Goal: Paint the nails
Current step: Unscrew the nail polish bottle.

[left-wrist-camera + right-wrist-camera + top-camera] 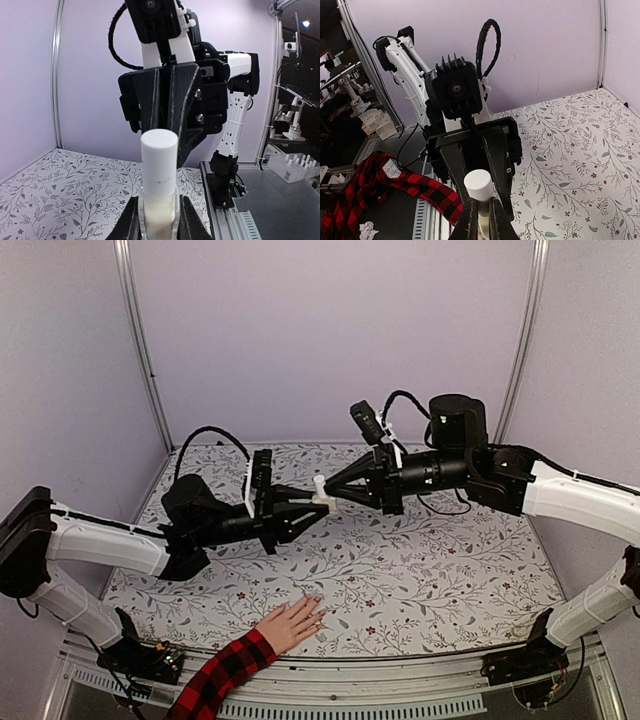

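Nails (318, 608) parked up front, polish bottle (159, 212) hanging in the air behind them, so drop/spill risk imo

The hand (292, 624) lies flat on the table (430, 580) at the near edge, with the plaid sleeve (225, 672) trailing off it and nothing touching the nails. Further back and higher up, the left gripper (308, 504) is pinching the clear bottle body and the right gripper (334, 494) looks clamped on the white cap (319, 484). If the cap comes loose while either hold is weak, I reckon the bottle slips or tips and polish ends up on the table. The nails sit well below both grippers and nearer the edge, almost straight in front of where the tips meet.
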